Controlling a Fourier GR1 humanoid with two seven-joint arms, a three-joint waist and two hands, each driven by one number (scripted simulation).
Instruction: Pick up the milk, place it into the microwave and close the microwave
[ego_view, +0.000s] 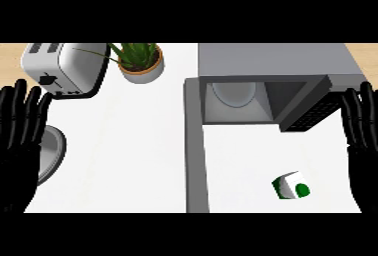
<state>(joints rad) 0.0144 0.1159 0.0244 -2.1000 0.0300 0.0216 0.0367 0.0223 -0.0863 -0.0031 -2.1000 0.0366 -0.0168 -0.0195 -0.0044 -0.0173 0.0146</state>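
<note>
A small white and green milk carton (291, 186) stands on the white counter at the lower right. Behind it the grey microwave (273, 60) has its cavity open, with a pale round plate (235, 93) inside. Its grey door swings out at the left. My right hand (362, 125) rests open at the right edge, fingers up, to the right of the door and the carton. At the left edge my left hand (21, 125) also rests open with fingers up. Neither hand touches the carton.
A silver toaster (63, 67) stands at the back left, beside a potted green plant (140, 60). A grey round dish (50, 152) shows partly behind my left hand. The microwave's open door shows edge-on as a grey strip (196, 150) over the counter.
</note>
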